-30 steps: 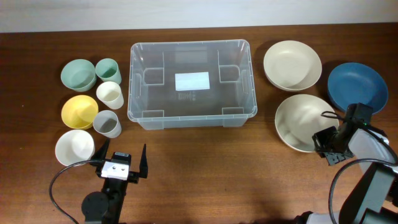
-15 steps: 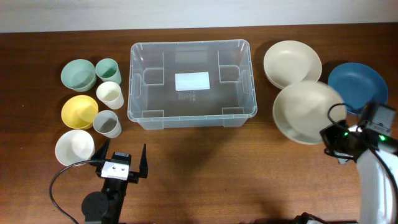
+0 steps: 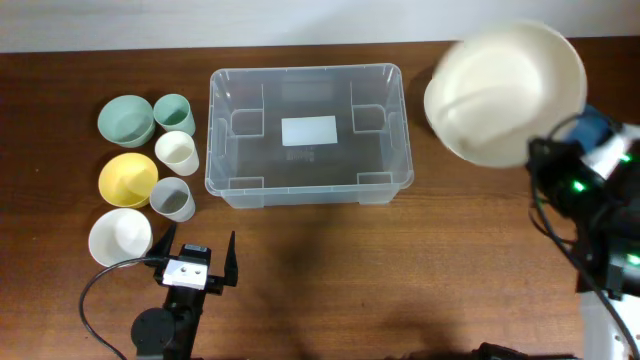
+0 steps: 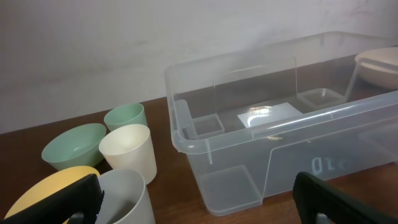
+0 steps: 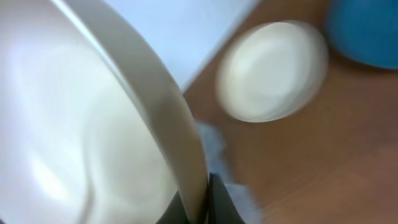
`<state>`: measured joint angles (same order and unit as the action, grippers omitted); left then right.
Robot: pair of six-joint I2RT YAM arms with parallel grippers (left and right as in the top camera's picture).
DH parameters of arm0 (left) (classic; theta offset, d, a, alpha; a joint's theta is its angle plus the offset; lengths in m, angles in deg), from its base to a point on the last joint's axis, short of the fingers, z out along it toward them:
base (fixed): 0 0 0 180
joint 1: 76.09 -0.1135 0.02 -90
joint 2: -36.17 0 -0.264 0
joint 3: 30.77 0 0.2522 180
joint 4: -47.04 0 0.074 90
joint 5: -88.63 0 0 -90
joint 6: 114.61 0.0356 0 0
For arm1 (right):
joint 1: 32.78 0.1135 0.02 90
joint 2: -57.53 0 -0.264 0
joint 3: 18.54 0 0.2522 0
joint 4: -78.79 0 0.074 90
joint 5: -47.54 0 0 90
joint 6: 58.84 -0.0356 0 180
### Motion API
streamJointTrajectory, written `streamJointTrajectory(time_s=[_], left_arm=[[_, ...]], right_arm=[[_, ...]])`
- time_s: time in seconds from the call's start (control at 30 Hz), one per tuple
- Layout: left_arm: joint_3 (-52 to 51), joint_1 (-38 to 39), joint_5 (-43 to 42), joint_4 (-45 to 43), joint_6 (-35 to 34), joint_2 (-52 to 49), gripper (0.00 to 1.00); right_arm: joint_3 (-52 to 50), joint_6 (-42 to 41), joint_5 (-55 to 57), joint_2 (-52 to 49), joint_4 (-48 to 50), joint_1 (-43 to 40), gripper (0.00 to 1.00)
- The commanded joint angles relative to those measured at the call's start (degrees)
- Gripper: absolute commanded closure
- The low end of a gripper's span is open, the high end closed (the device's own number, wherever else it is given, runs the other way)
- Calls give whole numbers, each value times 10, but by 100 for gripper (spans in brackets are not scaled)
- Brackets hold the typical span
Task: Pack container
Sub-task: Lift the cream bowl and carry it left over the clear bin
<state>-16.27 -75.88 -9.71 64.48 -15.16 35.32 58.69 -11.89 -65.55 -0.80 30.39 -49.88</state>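
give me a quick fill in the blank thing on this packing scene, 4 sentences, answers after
1. The right gripper is shut on the rim of a cream ___.
2. The container is ___ of dishes.
3. The left gripper has its jaws ___.
4. In the overhead view the yellow bowl sits to the ___ of the container.
Missing words: bowl; empty; open; left.
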Motion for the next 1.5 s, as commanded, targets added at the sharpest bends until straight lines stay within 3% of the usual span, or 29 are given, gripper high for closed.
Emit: streamJointTrajectory(time_s=[0.0,0.13,0.3,0.6,0.87,1.47], left_arm=[[-2,-3,2,2,5,5,0],[-2,-3,2,2,5,5,0],[-2,-3,2,2,5,5,0],[-2,-3,2,2,5,5,0],[-2,-3,2,2,5,5,0],[-2,-3,2,2,5,5,0]], right_arm=[[14,-50,5,-29,55,96,96],[14,-73,76,-103,132,214,96],[29,-74,85,-225,228,316,95],[132,-68,93,-374,229,422,93],[150,-68,194,-423,226,445,92],[150,-85,201,-487,252,461,92]])
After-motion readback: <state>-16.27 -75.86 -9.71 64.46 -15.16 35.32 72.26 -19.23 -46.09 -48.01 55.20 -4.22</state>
